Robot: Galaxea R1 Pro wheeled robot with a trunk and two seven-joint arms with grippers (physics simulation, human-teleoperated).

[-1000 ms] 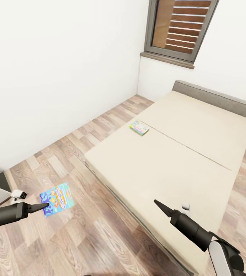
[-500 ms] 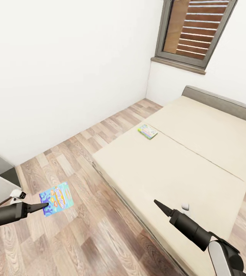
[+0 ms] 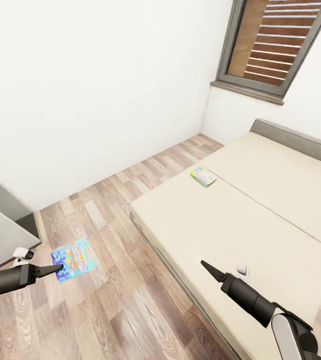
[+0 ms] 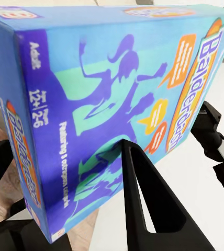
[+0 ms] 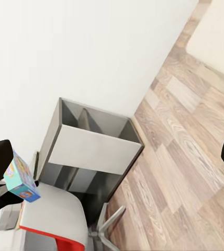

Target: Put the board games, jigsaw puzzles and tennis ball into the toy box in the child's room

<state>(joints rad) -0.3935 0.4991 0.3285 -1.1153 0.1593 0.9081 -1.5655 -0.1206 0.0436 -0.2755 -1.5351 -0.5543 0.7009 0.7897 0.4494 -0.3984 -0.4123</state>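
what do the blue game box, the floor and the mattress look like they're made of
Blue game box: printed cardboard, slightly glossy, with sharp folded edges and lettering. Floor: wood planks, going by the grain and mixed brown tones. Mattress: probably plain cream fabric, matte with a centre seam.

Bed [image 3: 260,220]: low, wide, plain cream mattress, grey frame; stood ahead of the right claw [image 3: 204,263]. One small flat colourful game box [image 3: 203,176] lay on it, well beyond that claw, near the mattress edge. Wood-plank floor [image 3: 115,280]: extended beneath the left claw [image 3: 60,269].
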